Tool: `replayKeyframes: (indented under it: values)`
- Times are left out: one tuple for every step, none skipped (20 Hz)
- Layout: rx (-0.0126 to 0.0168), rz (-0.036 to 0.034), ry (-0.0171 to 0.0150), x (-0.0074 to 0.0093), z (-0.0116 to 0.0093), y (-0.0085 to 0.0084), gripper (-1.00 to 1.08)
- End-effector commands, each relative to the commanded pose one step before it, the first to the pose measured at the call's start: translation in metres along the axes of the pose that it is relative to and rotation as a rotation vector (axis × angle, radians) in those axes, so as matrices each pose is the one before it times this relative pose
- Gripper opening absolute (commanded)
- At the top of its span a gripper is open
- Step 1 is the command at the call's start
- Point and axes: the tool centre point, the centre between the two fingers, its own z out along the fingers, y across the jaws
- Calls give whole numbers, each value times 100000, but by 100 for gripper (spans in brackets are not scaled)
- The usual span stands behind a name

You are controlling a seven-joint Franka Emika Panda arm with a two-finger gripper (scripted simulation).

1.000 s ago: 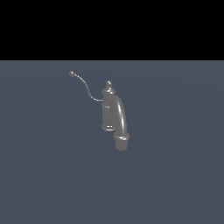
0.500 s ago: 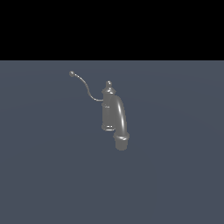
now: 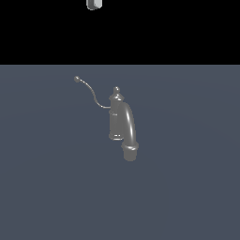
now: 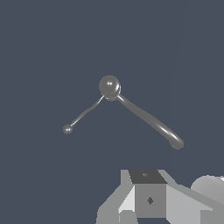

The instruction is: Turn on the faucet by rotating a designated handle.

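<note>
**Arm High Above Faucet; Handle Untouched**

We found the faucet (image 3: 119, 119) standing alone on the dark grey floor, roughly mid-scene in the exterior view. Its body was upright, pointed cap on top, w/ the thick arched spout (image 3: 130, 131) curving down toward the camera and ending in a collared mouth.

The handle (image 3: 91, 93) left the body just below the cap and swept up and away to the exterior view's left, ending in a small ball tip (image 3: 77, 79). We judged that this offset matters: the tip sat well apart from the body, so it gives the longest lever for rotation, and nothing stood near it.

Only a small pale part of the gripper (image 3: 94, 4) showed at the top edge of the exterior view, high above the fixture and nowhere near contact. The wrist view looked nearly straight down: cap (image 4: 109, 86) central, handle (image 4: 85, 112) to one side, spout (image 4: 151, 122) to the other. We judged the high, centred pose to be a survey or approach position, not a working one.

Finger state: we could not tell. The wrist view showed grey gripper housing only, no fingertips; the exterior view cut them off.

Assessment: task not started; faucet appeared off. Next move prob. requires descent beside the ball tip, approx. level w/ it. Risk: catching the spout instead, since both are grey and curved.
</note>
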Motion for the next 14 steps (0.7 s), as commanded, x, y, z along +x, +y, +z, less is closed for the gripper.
replayKeyframes:
  values:
    - [23,6038,78,628,1114,-1340,-100]
    - [-32,2362,67,206,461,-531,-100]
    - [-38,2362,83,188,470,-533,-100]
    - [-43,2361,99,169,479,-534,-100]
    - [-47,2361,116,151,489,-534,-100]
    - [-50,2360,133,132,498,-533,-100]
    - [-52,2358,150,113,506,-532,-100]
    - [-53,2356,167,95,515,-530,-100]
    - [-53,2353,185,76,524,-527,-100]
    - [-53,2351,202,58,532,-523,-100]
    - [-51,2347,220,40,540,-519,-100]
    - [-48,2343,238,22,548,-514,-100]
    - [-43,2339,255,4,555,-509,-100]
    - [-38,2334,272,-14,563,-502,-100]
